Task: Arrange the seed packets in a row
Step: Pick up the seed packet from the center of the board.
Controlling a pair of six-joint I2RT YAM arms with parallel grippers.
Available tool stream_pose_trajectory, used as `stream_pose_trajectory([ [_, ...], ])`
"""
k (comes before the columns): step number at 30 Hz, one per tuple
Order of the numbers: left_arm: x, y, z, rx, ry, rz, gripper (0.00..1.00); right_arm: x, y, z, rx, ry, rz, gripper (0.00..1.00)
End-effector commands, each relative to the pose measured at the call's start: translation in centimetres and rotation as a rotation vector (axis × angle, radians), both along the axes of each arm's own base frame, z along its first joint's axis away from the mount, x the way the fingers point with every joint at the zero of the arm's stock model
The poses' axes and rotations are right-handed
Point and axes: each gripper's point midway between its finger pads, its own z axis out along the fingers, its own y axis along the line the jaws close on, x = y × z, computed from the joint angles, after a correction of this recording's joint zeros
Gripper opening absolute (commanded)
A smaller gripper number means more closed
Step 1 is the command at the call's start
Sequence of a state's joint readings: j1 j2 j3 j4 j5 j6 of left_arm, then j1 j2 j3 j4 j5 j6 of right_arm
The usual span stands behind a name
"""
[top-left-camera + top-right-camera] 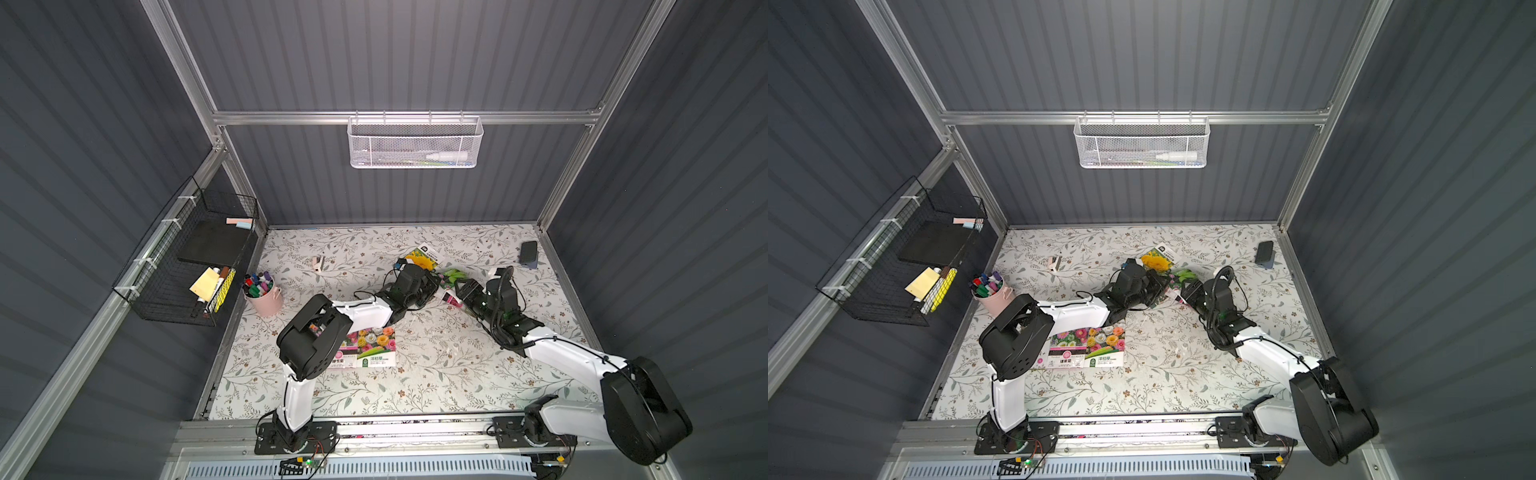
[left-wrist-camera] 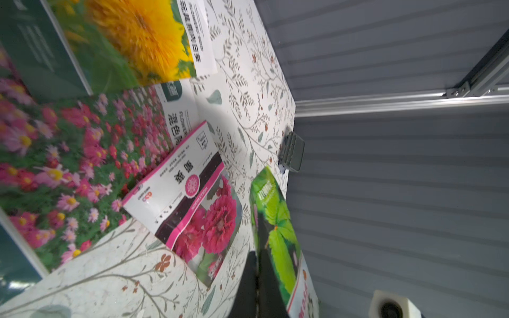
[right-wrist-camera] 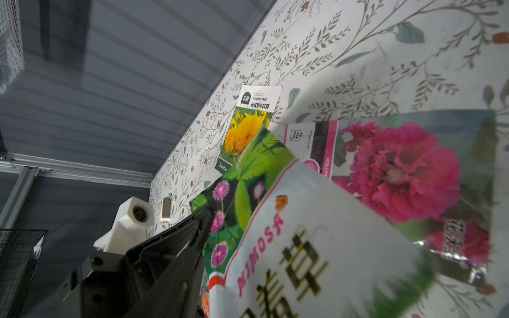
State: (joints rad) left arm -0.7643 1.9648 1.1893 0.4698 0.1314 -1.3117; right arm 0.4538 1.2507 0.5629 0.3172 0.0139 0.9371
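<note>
A green-leaf mimosa seed packet (image 1: 453, 275) (image 3: 316, 234) is held in the air between my two grippers above the back middle of the table. My left gripper (image 1: 435, 282) (image 2: 257, 275) is shut on its edge. My right gripper (image 1: 457, 289) is close against the packet, its jaws hidden. Beside them lie a sunflower packet (image 1: 422, 255) (image 2: 137, 35), a pink hollyhock packet (image 2: 192, 198) (image 3: 399, 170) and a pink daisy packet (image 2: 68, 165). Two more packets (image 1: 376, 347) (image 1: 1067, 347) lie side by side near the front, partly under my left arm.
A pink cup of markers (image 1: 262, 293) stands at the table's left edge, with a black wire basket (image 1: 187, 266) on the left wall. A dark block (image 1: 528, 253) sits at the back right, a small pink item (image 1: 319, 262) at the back left. A white mesh basket (image 1: 415, 143) hangs high.
</note>
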Motion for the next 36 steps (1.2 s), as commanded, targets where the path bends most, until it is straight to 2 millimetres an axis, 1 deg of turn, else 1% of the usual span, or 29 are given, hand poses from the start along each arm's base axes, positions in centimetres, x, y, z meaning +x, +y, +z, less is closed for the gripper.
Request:
stream_pose_trajectory([
  [1,-1.1,-0.9,2.2,-0.018,-0.022,-0.132,0.0,-1.4,-0.3,1.3,-0.014,-0.013,0.068,0.78],
  [3,-1.7,-1.1,2.7,-0.043,-0.009,-0.21,0.0,-2.1,-0.8,2.1,-0.024,-0.03,0.093,0.89],
  [6,-2.0,-1.2,4.5,-0.142,0.028,-0.336,0.0,-3.7,-1.6,3.2,-0.029,-0.043,0.142,0.99],
  [8,-1.9,-0.9,5.7,-0.218,0.059,-0.4,0.0,-4.5,-1.9,3.4,-0.039,-0.061,0.175,0.99],
  [10,-2.1,-0.4,6.7,-0.272,0.081,-0.465,0.0,-5.5,-2.5,2.4,-0.037,0.02,0.195,0.99],
  [12,-3.3,-0.2,7.5,-0.289,0.082,-0.546,0.0,-6.3,-2.2,1.7,0.022,0.085,0.265,0.99],
  [14,-4.9,0.0,7.8,-0.281,0.075,-0.629,0.0,-6.8,-1.4,1.3,0.106,0.118,0.331,0.99],
  [16,-6.3,0.4,7.6,-0.253,0.06,-0.696,0.0,-7.4,-0.3,1.1,0.201,0.161,0.401,0.97],
  [18,-7.4,0.8,7.2,-0.227,0.048,-0.739,0.0,-7.9,0.8,1.1,0.255,0.203,0.474,0.95],
  [20,-7.8,0.9,7.4,-0.223,0.031,-0.761,0.0,-8.0,1.4,0.5,0.269,0.234,0.52,0.93],
  [23,-7.4,0.8,7.7,-0.233,0.016,-0.751,0.0,-7.6,1.9,-0.2,0.312,0.235,0.537,0.91],
  [25,-7.2,0.7,7.7,-0.233,0.011,-0.742,0.0,-7.3,2.2,0.2,0.364,0.21,0.546,0.87],
  [26,-7.1,0.8,7.6,-0.231,0.011,-0.738,0.0,-7.2,2.4,-0.3,0.386,0.228,0.545,0.86],
  [29,-6.7,0.9,7.3,-0.219,-0.001,-0.721,0.0,-7.0,2.8,-0.1,0.443,0.215,0.553,0.8],
  [32,-6.2,1.3,7.0,-0.199,-0.007,-0.703,0.0,-6.9,2.9,0.4,0.485,0.191,0.551,0.71],
  [36,-5.5,2.1,6.1,-0.169,0.004,-0.671,0.0,-7.2,2.9,1.1,0.508,0.166,0.553,0.53],
])
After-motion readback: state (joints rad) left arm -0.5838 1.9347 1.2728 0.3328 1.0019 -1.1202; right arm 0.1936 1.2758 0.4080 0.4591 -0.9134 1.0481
